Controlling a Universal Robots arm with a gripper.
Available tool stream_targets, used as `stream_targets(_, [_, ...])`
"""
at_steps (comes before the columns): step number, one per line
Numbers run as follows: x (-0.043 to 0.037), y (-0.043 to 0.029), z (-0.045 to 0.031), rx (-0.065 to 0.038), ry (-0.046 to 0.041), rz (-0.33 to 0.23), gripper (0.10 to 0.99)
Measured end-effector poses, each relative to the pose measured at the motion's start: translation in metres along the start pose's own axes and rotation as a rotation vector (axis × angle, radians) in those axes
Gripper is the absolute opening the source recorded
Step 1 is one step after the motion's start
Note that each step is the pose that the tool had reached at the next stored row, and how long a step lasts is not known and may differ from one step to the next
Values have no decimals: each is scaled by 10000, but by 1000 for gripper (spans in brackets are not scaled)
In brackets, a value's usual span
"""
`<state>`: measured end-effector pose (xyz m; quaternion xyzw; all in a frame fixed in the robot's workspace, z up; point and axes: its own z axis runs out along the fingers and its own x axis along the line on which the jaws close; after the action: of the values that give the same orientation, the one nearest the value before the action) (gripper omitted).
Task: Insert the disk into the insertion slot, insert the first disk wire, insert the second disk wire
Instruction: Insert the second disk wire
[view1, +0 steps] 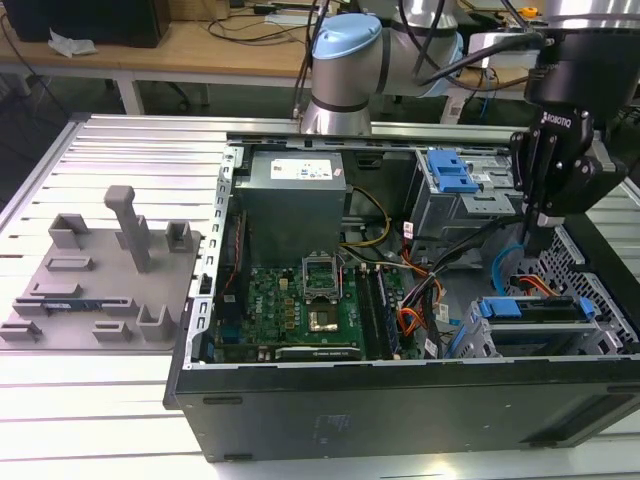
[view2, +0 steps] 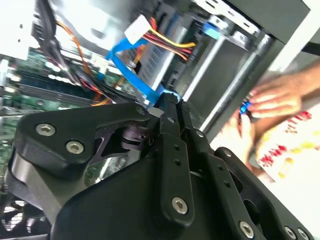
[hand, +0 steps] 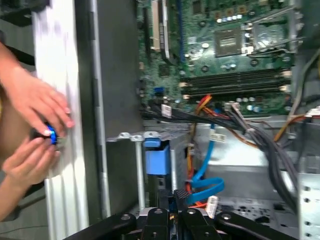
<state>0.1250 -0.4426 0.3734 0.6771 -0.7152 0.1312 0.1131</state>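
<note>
Second wrist view – tool (view2: 172, 102) by light-blue cable (view2: 131, 75); person's hands (view2: 272, 100) nr case.

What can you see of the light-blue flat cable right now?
The light-blue cable is a thin, flat, glossy plastic ribbon. In the first wrist view it drops from the wire bundle by the green circuit board, then loops beside the grey drive cage, ending just above the gripper. In the second wrist view it runs down from the white label by the red and yellow wires to the gripper's tip, whose fingers look closed around its lower end. The plug on that end is hidden.
</note>
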Motion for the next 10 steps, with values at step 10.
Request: stream_targets(10, [144, -142, 56, -84, -1039, 3, 161])
